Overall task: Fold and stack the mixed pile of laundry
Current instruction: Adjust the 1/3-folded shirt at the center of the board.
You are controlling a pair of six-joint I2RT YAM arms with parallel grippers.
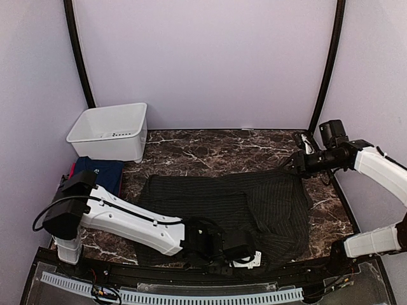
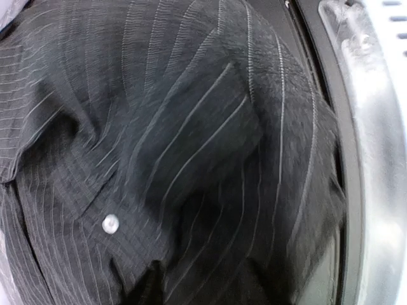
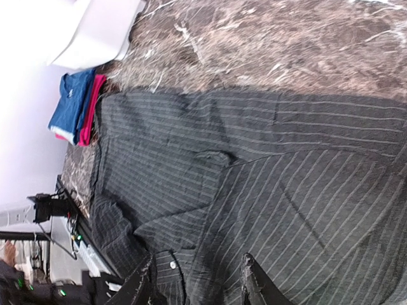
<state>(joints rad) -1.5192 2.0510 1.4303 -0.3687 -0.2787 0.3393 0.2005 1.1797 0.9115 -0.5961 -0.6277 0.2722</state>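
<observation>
Roughly: marble table [image 1: 210, 149] carries the charcoal pinstriped shirt [image 1: 267, 203], spread from centre to near edge, reaching twd the right edge; white bin [image 1: 108, 133] sits at far-left corner; navy T-shirt [image 1: 102, 171] lies by left edge just in front of bin, stacked w/ red T-shirt [image 3: 92, 108]; left gripper [image 1: 245, 253] is low on shirt at near edge, grip can't be told, wrist cam shows only cloth; right gripper [image 1: 291, 165] at shirt's far-right corner, jaws apart.
</observation>
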